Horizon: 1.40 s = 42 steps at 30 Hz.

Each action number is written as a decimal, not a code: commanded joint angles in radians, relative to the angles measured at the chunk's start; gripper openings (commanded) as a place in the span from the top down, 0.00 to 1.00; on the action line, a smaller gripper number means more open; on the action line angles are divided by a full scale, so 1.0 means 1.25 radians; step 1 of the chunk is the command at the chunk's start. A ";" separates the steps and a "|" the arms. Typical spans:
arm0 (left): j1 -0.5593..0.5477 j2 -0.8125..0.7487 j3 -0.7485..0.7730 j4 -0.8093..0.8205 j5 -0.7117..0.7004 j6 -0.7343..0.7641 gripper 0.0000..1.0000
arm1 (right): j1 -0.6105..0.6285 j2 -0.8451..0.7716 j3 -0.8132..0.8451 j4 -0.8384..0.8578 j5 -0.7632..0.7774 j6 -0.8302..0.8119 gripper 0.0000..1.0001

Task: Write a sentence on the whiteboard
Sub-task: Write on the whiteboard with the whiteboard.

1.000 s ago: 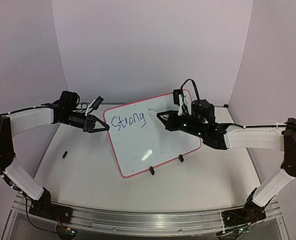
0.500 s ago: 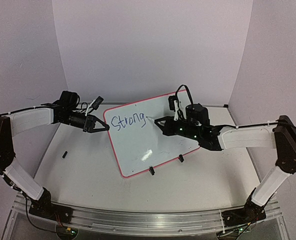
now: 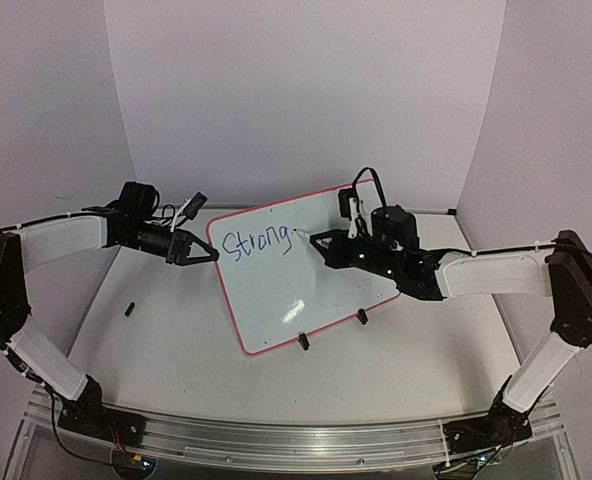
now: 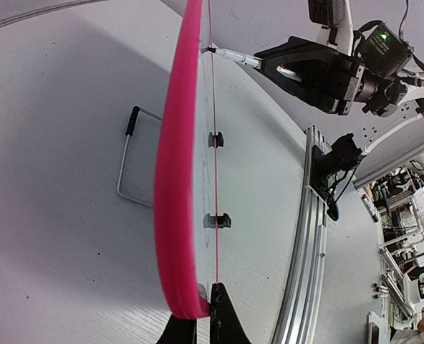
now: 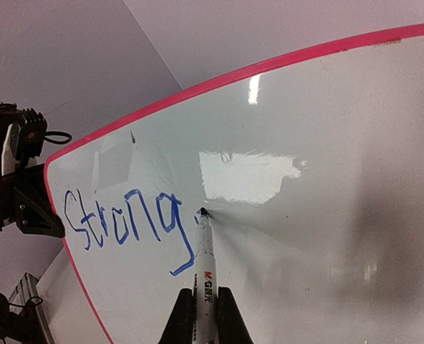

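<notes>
Whiteboard [image 3: 276, 300] reads "Strong"; right hand [image 3: 314, 238] pinches marker [image 5: 203, 251], tip on board; left hand [image 3: 212, 257] clamps board edge.

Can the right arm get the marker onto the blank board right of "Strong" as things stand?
Likely yes. The right end effector grips the marker, tip at the whiteboard just past the sentence; the area beyond looks bare.

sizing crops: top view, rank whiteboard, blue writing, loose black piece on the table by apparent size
1. whiteboard
2. blue writing
3. loose black piece, clearly the smallest
</notes>
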 commanded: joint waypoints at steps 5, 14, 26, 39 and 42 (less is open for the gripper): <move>-0.002 -0.003 0.035 0.011 -0.026 0.055 1.00 | -0.012 0.001 0.018 0.019 0.040 0.007 1.00; -0.002 -0.002 0.036 0.011 -0.027 0.055 1.00 | -0.013 0.022 0.052 0.020 0.010 -0.012 1.00; -0.002 -0.001 0.037 0.011 -0.024 0.055 1.00 | -0.014 0.045 0.054 0.017 -0.035 -0.006 1.00; -0.003 0.004 0.038 0.012 -0.023 0.056 1.00 | -0.012 0.003 -0.028 0.018 -0.030 0.021 1.00; -0.002 0.005 0.038 0.012 -0.022 0.055 1.00 | -0.012 -0.006 -0.039 0.018 -0.017 0.021 1.00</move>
